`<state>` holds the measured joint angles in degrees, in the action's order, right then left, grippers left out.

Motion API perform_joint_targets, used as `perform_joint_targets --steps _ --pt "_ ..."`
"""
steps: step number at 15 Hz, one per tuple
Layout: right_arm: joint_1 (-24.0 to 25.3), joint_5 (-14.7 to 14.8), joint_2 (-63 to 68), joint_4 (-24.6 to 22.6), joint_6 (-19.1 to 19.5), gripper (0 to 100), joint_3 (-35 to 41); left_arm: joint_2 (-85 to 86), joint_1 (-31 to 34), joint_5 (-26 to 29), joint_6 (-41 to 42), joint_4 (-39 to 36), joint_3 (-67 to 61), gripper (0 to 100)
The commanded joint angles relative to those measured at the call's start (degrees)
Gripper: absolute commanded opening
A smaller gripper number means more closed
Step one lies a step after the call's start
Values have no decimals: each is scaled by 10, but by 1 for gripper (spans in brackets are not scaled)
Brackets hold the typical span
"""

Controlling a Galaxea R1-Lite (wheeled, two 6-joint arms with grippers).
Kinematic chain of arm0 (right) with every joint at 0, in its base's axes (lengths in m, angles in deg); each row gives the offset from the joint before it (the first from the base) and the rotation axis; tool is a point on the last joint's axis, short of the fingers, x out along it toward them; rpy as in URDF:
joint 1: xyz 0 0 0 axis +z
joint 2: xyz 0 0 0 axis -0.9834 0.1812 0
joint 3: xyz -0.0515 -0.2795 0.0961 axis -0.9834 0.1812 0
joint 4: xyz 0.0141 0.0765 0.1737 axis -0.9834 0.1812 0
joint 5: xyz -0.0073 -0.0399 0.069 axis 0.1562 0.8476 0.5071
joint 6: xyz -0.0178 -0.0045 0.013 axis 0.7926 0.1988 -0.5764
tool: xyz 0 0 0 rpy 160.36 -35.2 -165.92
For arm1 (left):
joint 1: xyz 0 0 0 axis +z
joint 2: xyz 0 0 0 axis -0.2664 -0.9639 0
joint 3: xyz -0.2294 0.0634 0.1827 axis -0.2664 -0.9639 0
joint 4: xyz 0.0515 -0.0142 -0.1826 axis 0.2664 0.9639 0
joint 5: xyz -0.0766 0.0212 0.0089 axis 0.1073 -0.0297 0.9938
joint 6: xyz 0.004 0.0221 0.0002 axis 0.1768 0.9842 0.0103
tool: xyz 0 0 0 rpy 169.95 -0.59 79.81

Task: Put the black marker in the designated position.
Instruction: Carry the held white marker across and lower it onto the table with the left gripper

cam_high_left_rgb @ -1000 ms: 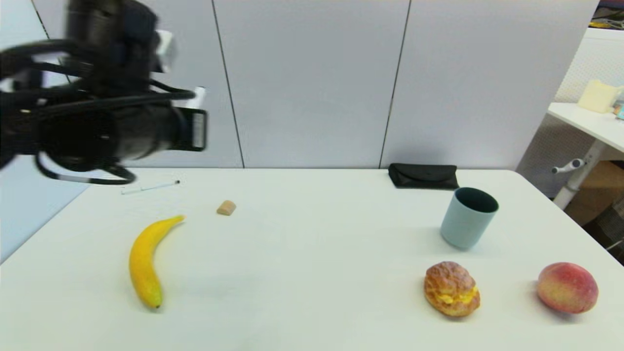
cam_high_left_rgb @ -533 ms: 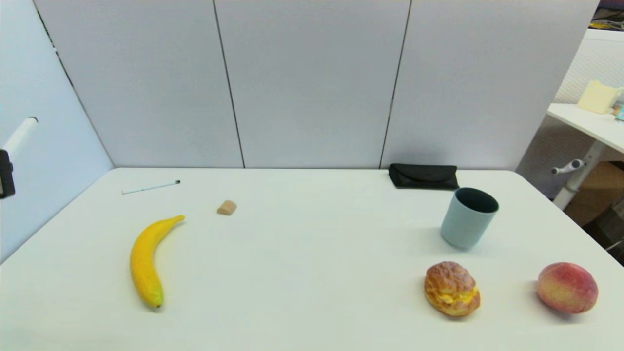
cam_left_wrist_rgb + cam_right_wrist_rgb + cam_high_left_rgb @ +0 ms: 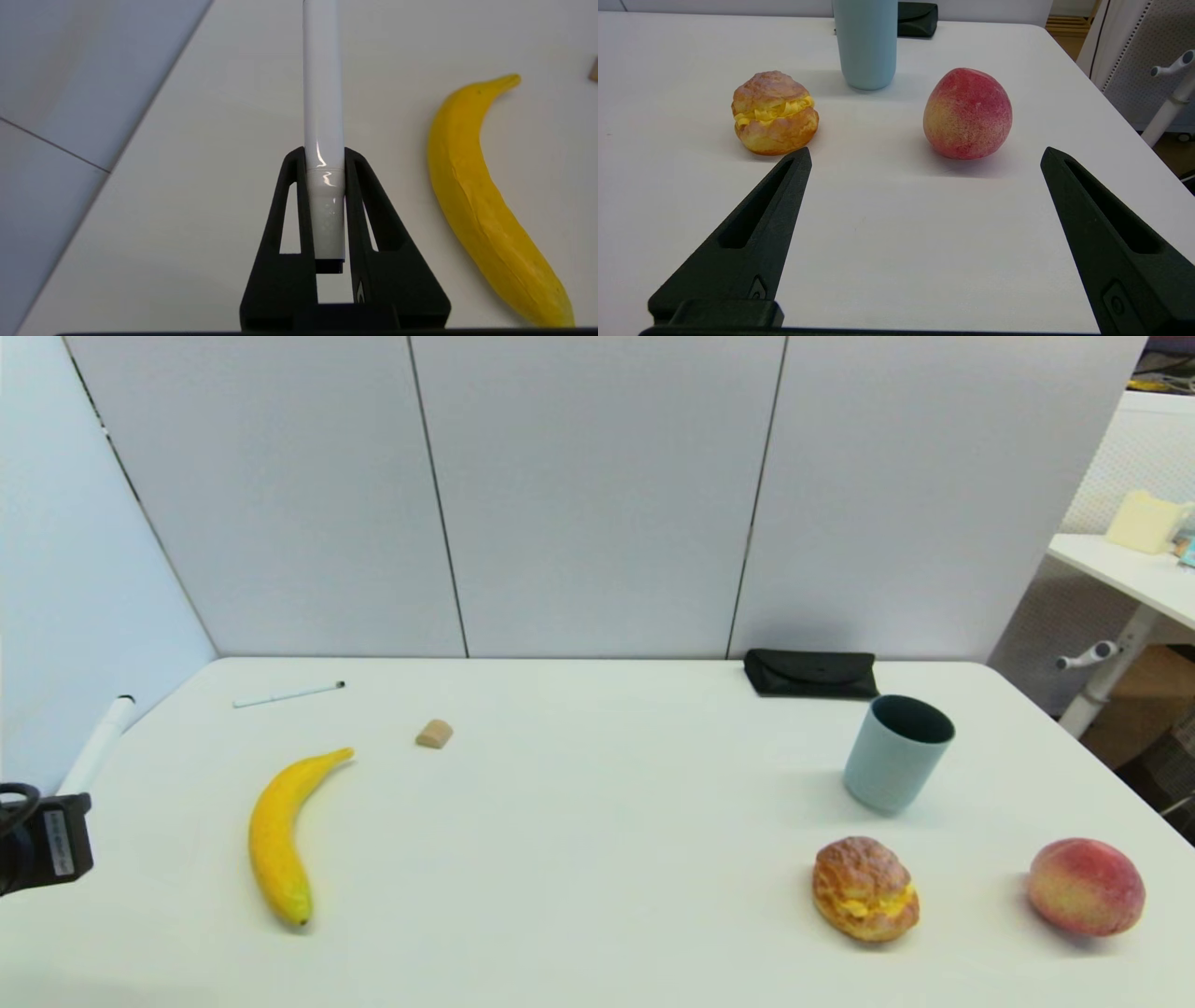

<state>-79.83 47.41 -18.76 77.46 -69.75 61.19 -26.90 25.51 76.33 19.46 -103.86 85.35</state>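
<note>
The black marker (image 3: 323, 116) sits clamped between the two black fingers of the left gripper (image 3: 325, 161), its white barrel running straight out past the fingertips and its dark end tucked back between them near the palm. From the head view the marker (image 3: 97, 747) shows at the far left edge of the table (image 3: 597, 821), angled up and away from the gripper body (image 3: 42, 840), with a dark cap at its far end. It is held above the tabletop at the left rim; whether it touches the surface I cannot tell.

Just to the right of the pincer lies a yellow banana (image 3: 486, 205), roughly parallel to the marker and apart from it, its narrow tip pointing the same way as the marker's free end. Beyond the banana, farther from the gripper, a small tan block (image 3: 434, 734) rests on the table, and beyond the marker's tip a thin white pen (image 3: 288, 693) lies near the back edge.

The right gripper (image 3: 924, 156) hangs low over the right side of the table with its fingers spread wide and nothing between them. Ahead of it sit a cream puff (image 3: 774, 112) toward its left finger and a peach (image 3: 967, 113) more central, well apart from each other. Behind those stands a pale blue cup (image 3: 865, 44), and past that a black pouch (image 3: 917, 18) by the wall.
</note>
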Motion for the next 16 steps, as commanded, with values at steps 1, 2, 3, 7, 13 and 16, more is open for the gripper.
perform_joint_targets --steps 1,2,3,7,13,16 --pt "0 0 1 0 0 100 0 -48 0 37 4 -77 -71 0" --pt "0 0 1 0 0 100 0 -57 0 42 4 -94 -81 0" --pt "0 0 1 0 0 100 0 -66 -1 46 4 -104 -86 0" --pt "0 0 1 0 0 100 0 -87 -12 58 6 -120 -87 0" --pt "0 -1 1 0 0 100 0 -97 -16 57 6 -125 -82 0" --pt "0 0 1 0 0 100 0 -96 -16 57 4 -138 -82 0"
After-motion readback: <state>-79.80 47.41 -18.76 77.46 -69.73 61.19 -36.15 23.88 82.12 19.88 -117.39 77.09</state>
